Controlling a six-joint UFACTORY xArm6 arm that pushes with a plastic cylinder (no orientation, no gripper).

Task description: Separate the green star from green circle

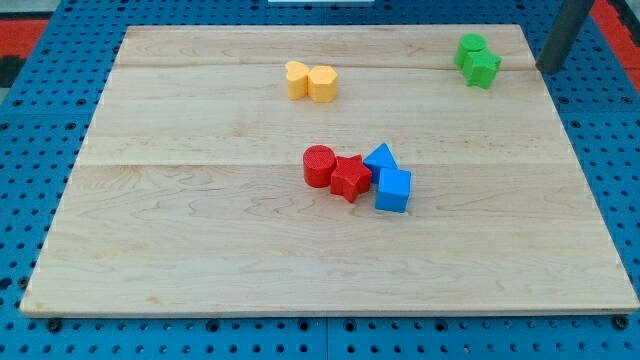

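The green star (483, 68) lies near the view's top right corner of the wooden board (200, 230). The green circle (470, 47) sits just above and left of it, touching it. My tip (549, 70) is at the view's right of the pair, near the board's right edge, about a block's width away from the star. The rod (568, 28) rises to the view's top right.
Two yellow blocks (311, 81) touch each other at the top centre. A red circle (319, 165), a red star (349, 178), a blue triangle (380, 159) and a blue cube (393, 190) cluster at the centre. Blue pegboard (30, 180) surrounds the board.
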